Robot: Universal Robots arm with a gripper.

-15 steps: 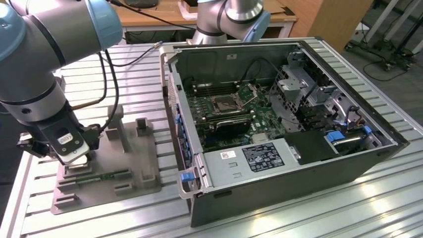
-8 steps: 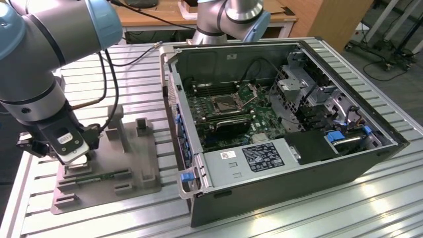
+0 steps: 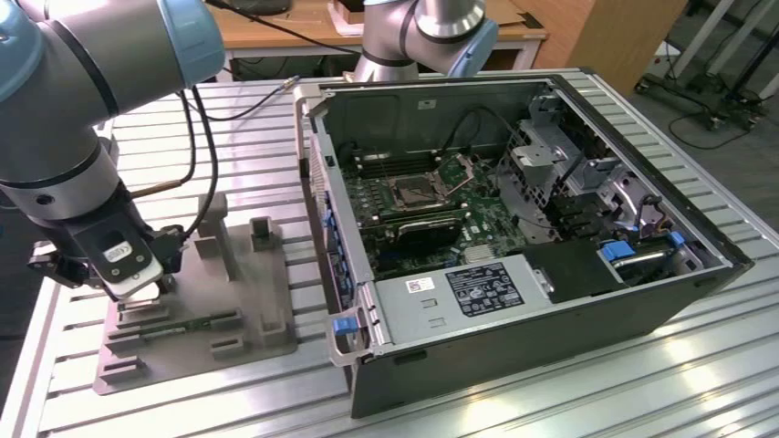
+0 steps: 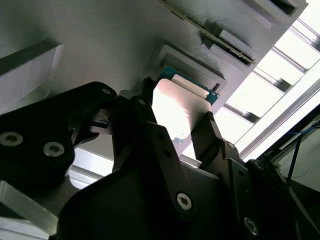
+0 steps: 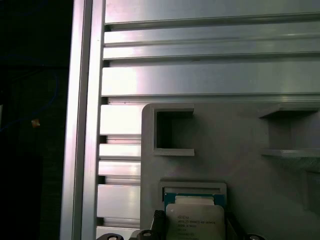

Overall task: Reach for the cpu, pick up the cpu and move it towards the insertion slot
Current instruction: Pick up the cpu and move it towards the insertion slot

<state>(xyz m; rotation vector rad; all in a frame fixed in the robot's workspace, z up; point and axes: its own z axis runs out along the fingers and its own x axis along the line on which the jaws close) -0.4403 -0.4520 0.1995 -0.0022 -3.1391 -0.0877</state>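
1. The pick-up step appeared to be in hand. The black two-fingered claw (image 4: 177, 104) sat low over the grey plastic fixture (image 3: 244, 310) on the ribbed aluminium desk (image 3: 548, 401).
2. The cpu (image 4: 182, 100), a small flat square chip with a pale silvery metal top and a green edge, lay at the fixture's shallow square recess. Whether it had cleared the recess floor could not be told.
3. The claw was narrowed to the chip's width. In the second wrist view its dark fingers (image 4: 212, 135) pressed on two opposite edges of the chip, so it looked clenched on the cpu.
4. The insertion slot (image 3: 408, 190), a square silvery metal-framed socket with a dark centre, sat on the green motherboard (image 3: 475, 219) inside the open black computer case (image 3: 512, 338), well apart from the claw.
5. In my judgement, a lift from here would call for a straight rise clear of the recess walls, with the chip kept level.
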